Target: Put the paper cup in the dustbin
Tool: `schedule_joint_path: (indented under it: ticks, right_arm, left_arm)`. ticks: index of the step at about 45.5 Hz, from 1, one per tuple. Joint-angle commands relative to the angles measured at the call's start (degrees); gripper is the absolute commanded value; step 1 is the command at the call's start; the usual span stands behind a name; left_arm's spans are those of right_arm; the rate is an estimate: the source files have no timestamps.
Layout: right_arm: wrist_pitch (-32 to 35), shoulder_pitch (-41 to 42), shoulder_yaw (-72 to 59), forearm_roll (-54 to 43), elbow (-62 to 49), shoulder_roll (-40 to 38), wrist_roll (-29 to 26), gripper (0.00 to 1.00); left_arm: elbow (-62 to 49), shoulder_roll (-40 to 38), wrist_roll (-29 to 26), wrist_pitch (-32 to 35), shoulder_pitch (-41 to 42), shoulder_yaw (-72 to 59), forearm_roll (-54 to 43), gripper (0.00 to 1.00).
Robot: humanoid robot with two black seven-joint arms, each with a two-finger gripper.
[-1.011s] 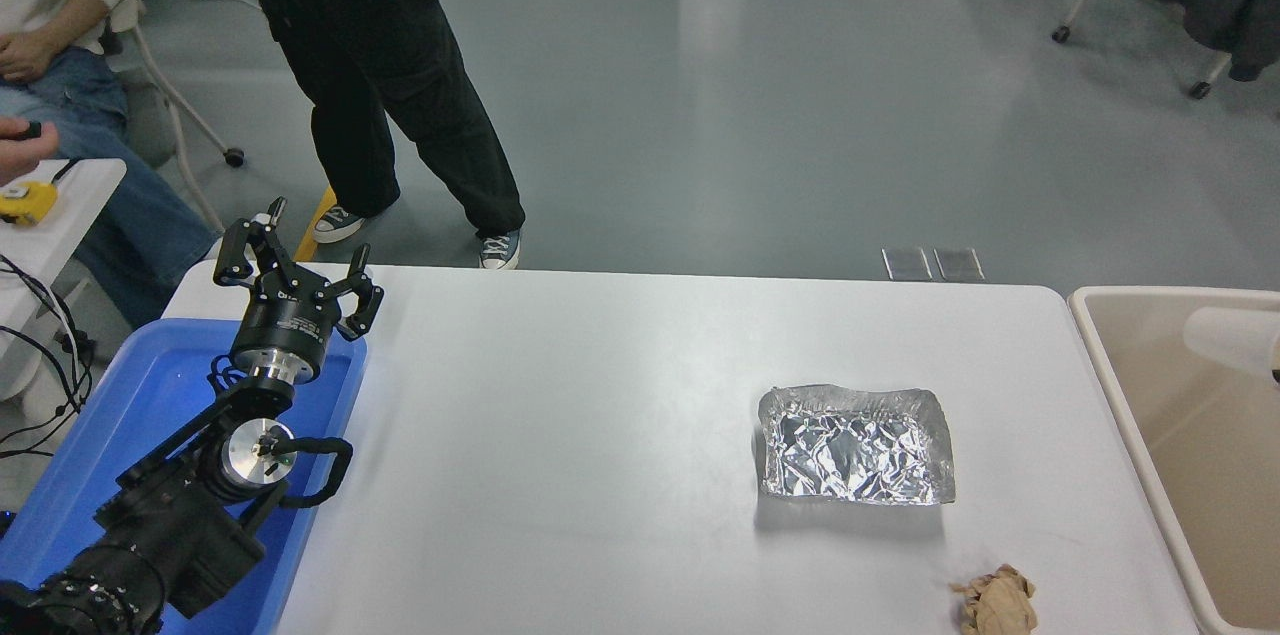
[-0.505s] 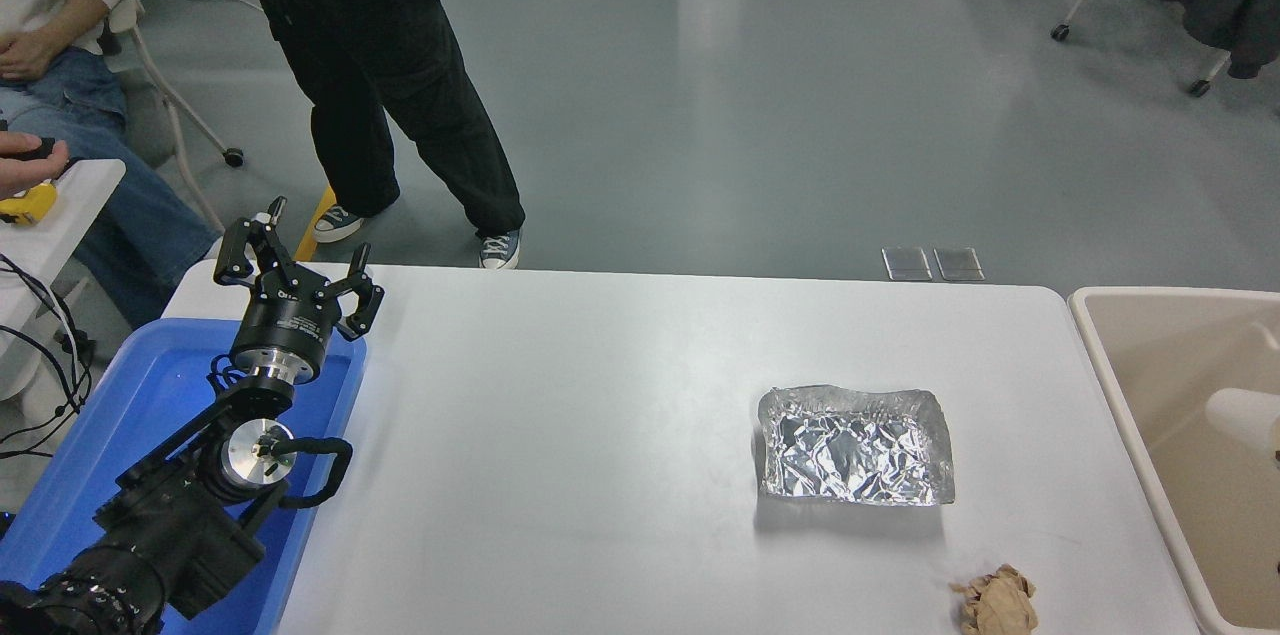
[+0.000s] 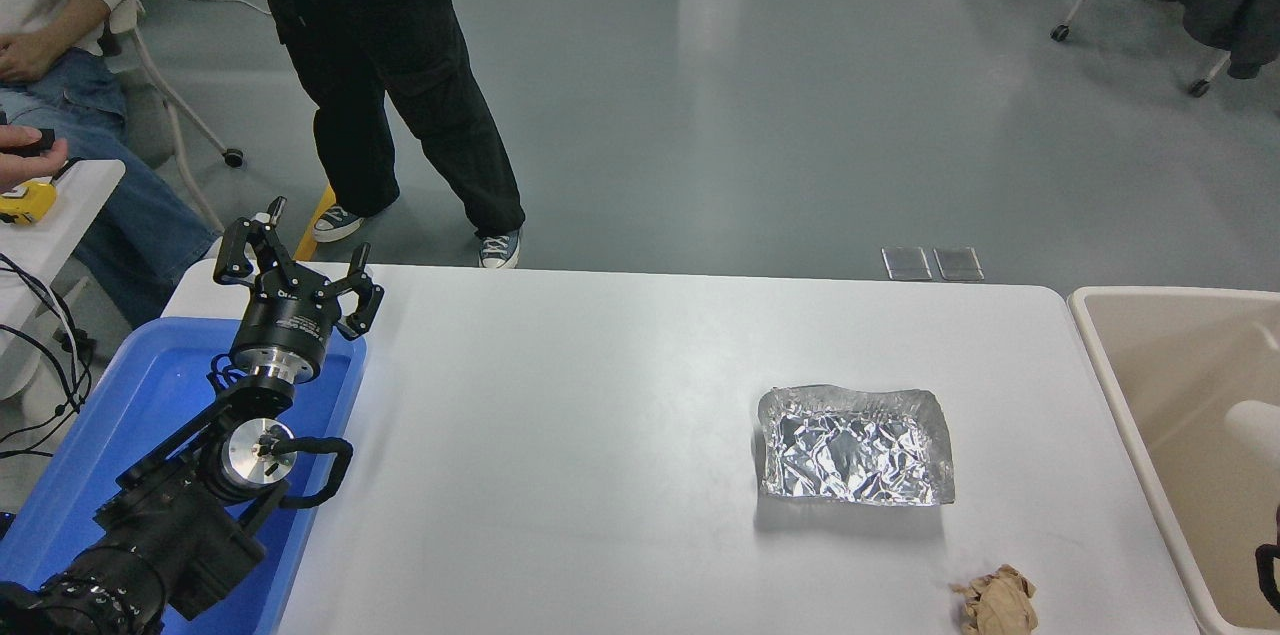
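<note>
The white paper cup [image 3: 1256,425] is over the beige dustbin [image 3: 1120,385] at the right edge of the picture, cut off by the frame. My right gripper holds it. Only a small black part of my right gripper [image 3: 1270,570] shows at the right edge, below the cup and over the dustbin. My left gripper [image 3: 292,267] is parked at the lower left over the blue bin, open and empty.
A crinkled silver foil tray [image 3: 856,443] sits right of the table's middle. A crumpled brown paper ball [image 3: 993,599] lies near the front edge. A blue bin [image 3: 150,395] stands at the left. A person stands at the far left side, and another sits there.
The cup has moved from the dustbin's upper part down toward its middle. A black part of the right gripper now shows lower at the right edge.
</note>
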Motion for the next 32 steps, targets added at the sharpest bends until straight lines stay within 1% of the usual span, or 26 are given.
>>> schedule_joint_path:
  ticks: [1,8,9,10,12,14,15,32]
  right_arm:
    - [0.3,0.5,0.5,0.0,-0.5,0.3,-0.1,0.00]
    - [0.6,1.0,-0.2,-0.3,-0.5,0.3,0.0,0.00]
    - [0.7,1.1,-0.4,-0.5,-0.5,0.3,0.0,0.11]
    - [0.8,1.3,-0.4,-0.7,-0.5,0.3,0.0,0.43]
    - [0.8,1.4,-0.4,-0.8,-0.5,0.3,0.0,0.66]
    - [0.8,1.7,-0.4,-0.8,-0.5,0.2,0.0,0.94]
    - [0.9,1.7,-0.4,-0.8,-0.5,0.2,-0.1,0.98]
    - [0.5,4.7,-0.5,-0.8,-0.5,0.1,0.0,0.99]
  left_arm:
    - [0.0,0.0,0.0,0.0,0.0,-0.1,0.0,1.00]
    - [0.0,0.0,0.0,0.0,0.0,0.0,0.0,1.00]
    - [0.0,0.0,0.0,0.0,0.0,0.0,0.0,1.00]
    - [0.0,0.0,0.0,0.0,0.0,0.0,0.0,1.00]
    - [0.0,0.0,0.0,0.0,0.0,-0.1,0.0,1.00]
    - [0.0,0.0,0.0,0.0,0.0,0.0,0.0,1.00]
    - [0.0,0.0,0.0,0.0,0.0,0.0,0.0,1.00]
    - [0.0,0.0,0.0,0.0,0.0,0.0,0.0,1.00]
